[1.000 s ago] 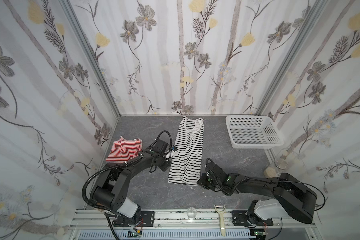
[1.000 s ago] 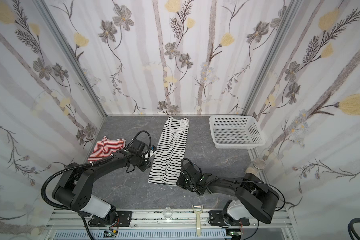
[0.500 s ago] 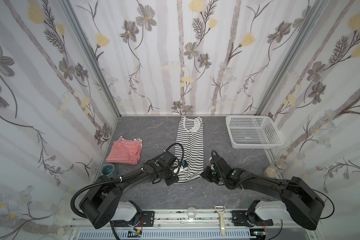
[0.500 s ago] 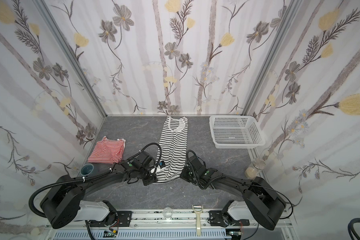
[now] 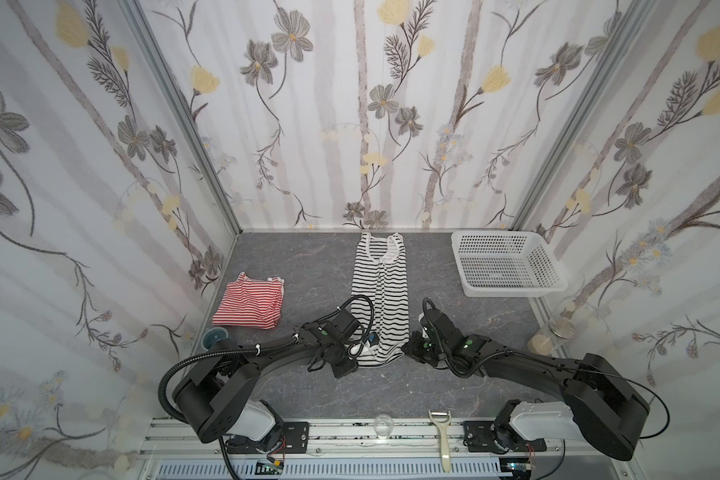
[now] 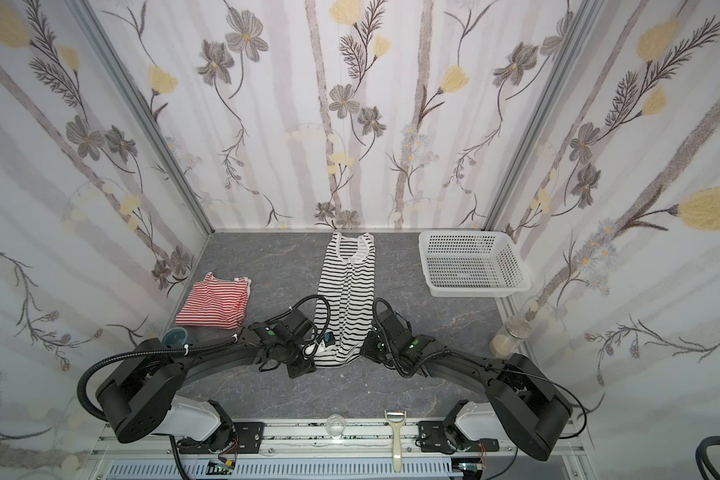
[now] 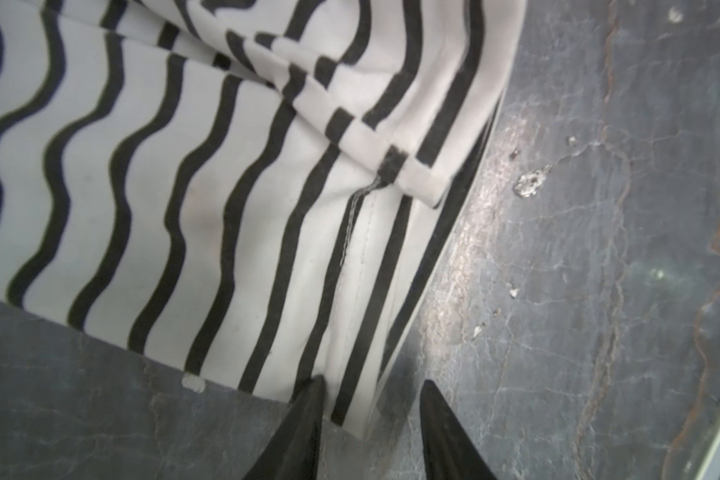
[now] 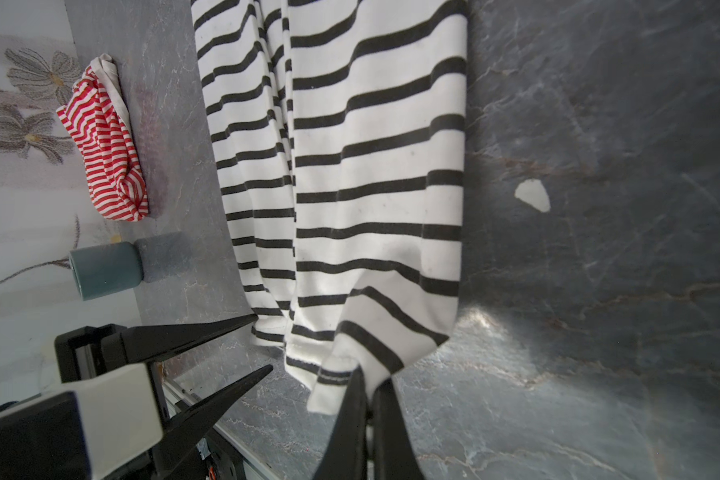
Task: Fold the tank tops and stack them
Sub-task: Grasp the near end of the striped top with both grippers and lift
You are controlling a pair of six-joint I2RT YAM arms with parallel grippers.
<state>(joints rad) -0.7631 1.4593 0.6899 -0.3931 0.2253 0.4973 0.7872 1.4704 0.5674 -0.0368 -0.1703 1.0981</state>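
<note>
Swinging over from beside the red-and-white striped tank top (image 5: pixel 250 305), the left tool (image 7: pixel 373 380) now sits at the near hem of the white knit tank top with thin black stripes (image 5: pixel 381 291). Its fingers stand spread with the hem's left corner between them, though the view does not settle whether they touch the cloth. The right tool (image 8: pixel 373 376) is pressed together, pinching the hem's other corner a little off the counter (image 5: pixel 308 266). That top lies lengthwise mid-counter, neck toward the back wall. The red one lies folded at the left. Dark grey, veined and flecked with pale chips, the counter is boxed in by floral-papered walls (image 5: pixel 350 124), with a white perforated basket (image 5: pixel 512 289) in the far right corner.
</note>
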